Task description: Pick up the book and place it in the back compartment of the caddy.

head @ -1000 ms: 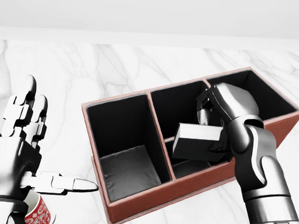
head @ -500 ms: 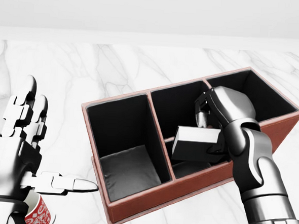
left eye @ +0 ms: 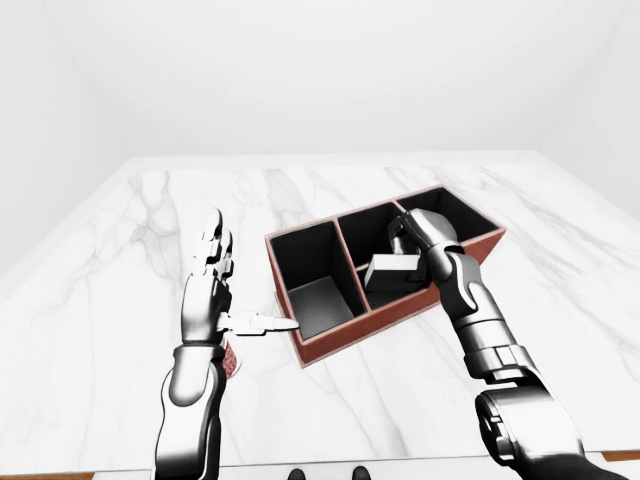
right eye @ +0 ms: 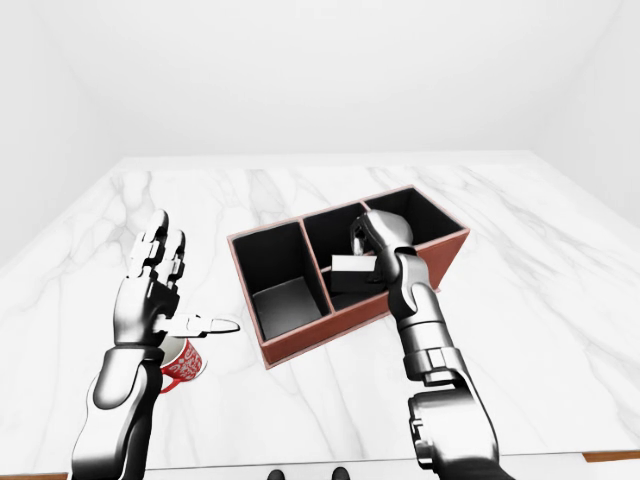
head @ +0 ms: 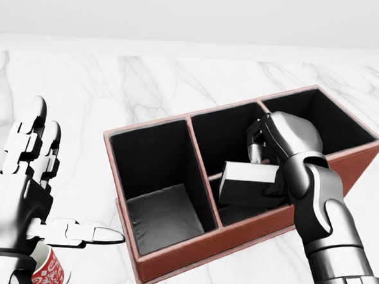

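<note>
The book (head: 248,184), a dark grey block with a pale top edge, hangs tilted inside the red-brown caddy (head: 235,238). It sits at the divider between the caddy's middle compartment and the narrow compartment along the lower wall. My right hand (head: 265,167) is shut on the book from above, and its wrist crosses the caddy's lower wall. The caddy's black interior shows a large compartment on the left and two smaller ones toward the top right. My left hand (head: 45,185) stands open left of the caddy, fingers up and thumb pointing at it, apart from it.
A red cup with white lettering (right eye: 183,360) stands under my left wrist. The white marble table (left eye: 120,260) stretches around the caddy. Its lower edge (left eye: 420,463) shows in the left-eye view, and a plain white wall lies beyond its top edge.
My right hand has sunk slightly, carrying the book a little lower and to the left in the caddy. The left hand and the cup have not moved.
</note>
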